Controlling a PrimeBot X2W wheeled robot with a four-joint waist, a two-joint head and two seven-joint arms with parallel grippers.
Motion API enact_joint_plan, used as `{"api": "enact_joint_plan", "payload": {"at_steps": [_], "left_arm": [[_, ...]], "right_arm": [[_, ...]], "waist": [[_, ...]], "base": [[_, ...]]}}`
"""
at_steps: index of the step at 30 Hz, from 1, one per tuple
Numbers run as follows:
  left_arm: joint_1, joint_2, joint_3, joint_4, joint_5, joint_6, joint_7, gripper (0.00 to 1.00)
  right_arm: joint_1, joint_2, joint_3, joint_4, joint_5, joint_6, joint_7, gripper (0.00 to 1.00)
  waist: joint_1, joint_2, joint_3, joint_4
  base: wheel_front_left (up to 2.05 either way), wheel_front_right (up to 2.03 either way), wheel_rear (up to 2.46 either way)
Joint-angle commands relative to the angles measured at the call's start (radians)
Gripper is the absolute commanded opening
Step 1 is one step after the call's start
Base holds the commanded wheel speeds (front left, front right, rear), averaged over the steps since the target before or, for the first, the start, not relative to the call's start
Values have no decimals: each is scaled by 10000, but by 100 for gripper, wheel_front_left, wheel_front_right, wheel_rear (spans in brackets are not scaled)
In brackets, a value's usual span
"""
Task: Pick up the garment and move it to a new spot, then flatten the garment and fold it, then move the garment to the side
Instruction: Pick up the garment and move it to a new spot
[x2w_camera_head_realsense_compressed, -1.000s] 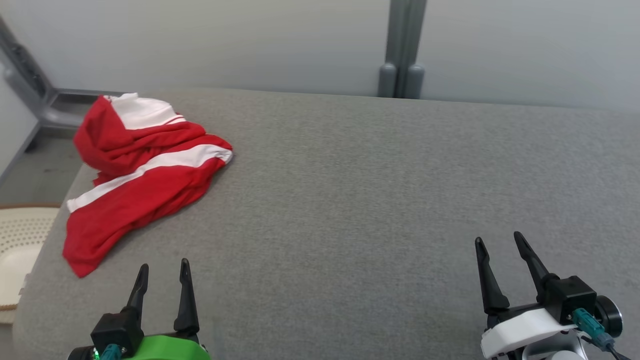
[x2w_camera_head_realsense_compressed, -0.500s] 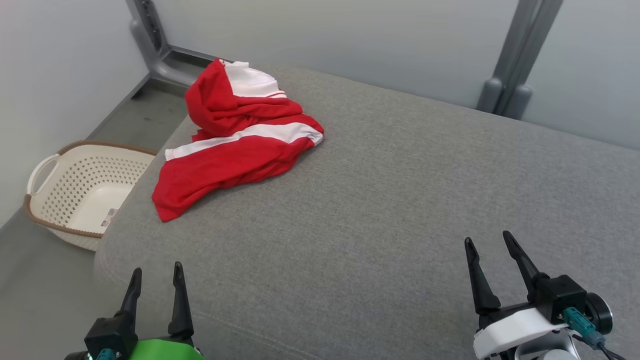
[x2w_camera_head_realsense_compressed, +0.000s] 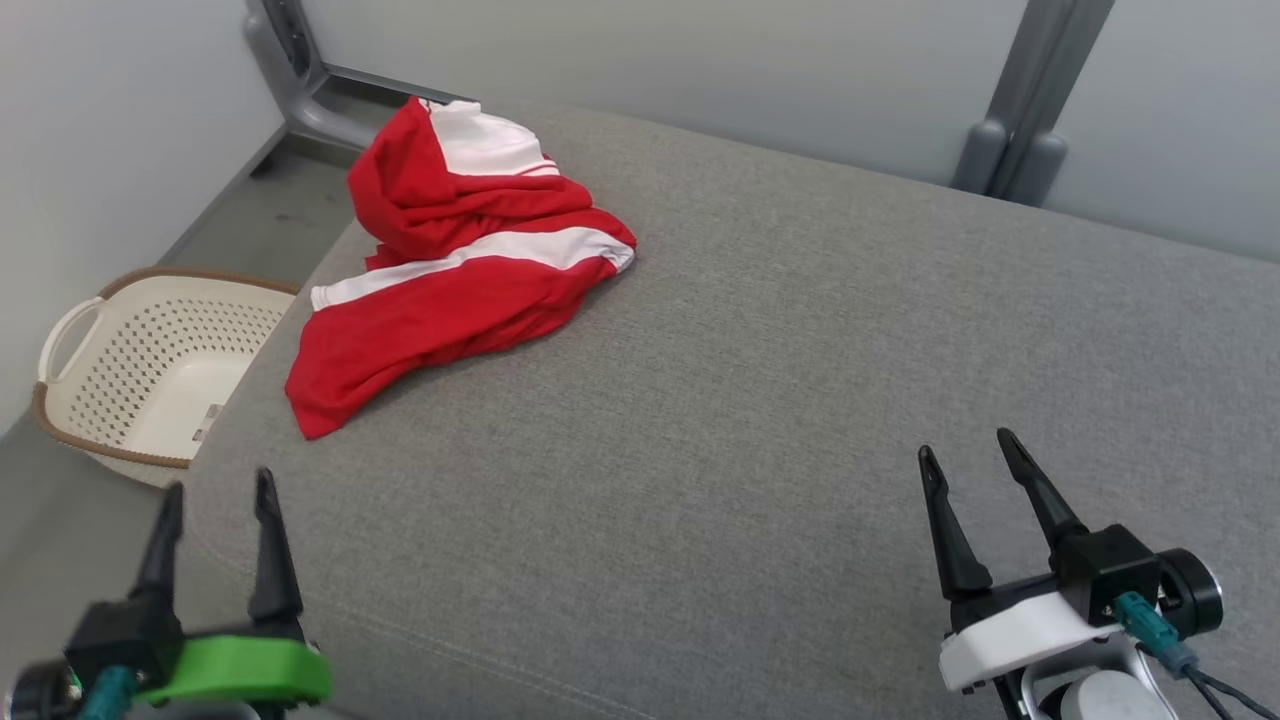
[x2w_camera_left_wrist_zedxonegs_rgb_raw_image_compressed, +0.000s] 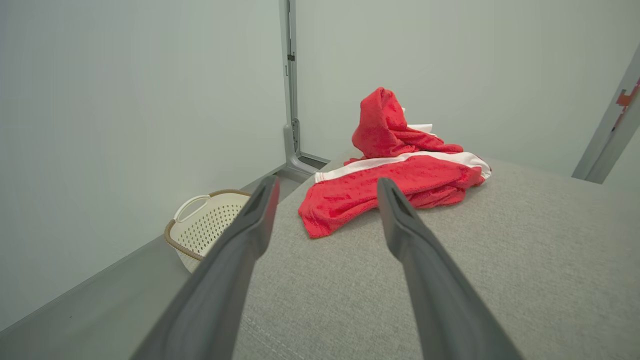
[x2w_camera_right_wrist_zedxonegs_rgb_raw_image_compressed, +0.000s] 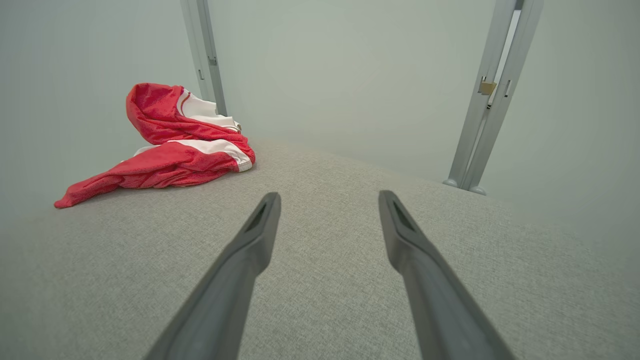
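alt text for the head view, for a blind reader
A crumpled red and white garment lies untouched near the far left corner of a grey padded surface. The left tool and right tool hover open at the bottom corners, both short of it. A cream perforated basket sits on the floor to the left.

Red cloth garment (x2w_camera_head_realsense_compressed: 440, 315) w/ white bands, grey woven fabric surface (x2w_camera_head_realsense_compressed: 800, 380), cream perforated plastic basket (x2w_camera_head_realsense_compressed: 120, 340) w/ brown rim, pale grey wall panels (x2w_camera_head_realsense_compressed: 700, 70)

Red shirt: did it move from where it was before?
No. The red shirt lies in the same folds at the gray cushion's far left corner; the camera turned, not the shirt.
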Motion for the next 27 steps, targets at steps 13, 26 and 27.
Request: {"api": "enact_joint_plan", "payload": {"at_steps": [13,26,27], "left_arm": [[-4787,3214,-909,678,-147,-860,1445,100],[-7338,4574,-5203,3619,-3812,-869,3487,100],[-7410,4560,-5394,3839,-3996,-869,3433,100]], "right_arm": [[-682,-40,-426,-505,-923,1,-33,100],[-1176,-32,-838,-1033,-1711,1,-35,100],[-1202,-34,-855,-1064,-1732,1,-33,100]], "waist": [[0,0,1796,-1795],[0,0,3661,-2432],[0,0,3747,-2459]], "base": [[0,0,0],[0,0,0],[0,0,0]]}}
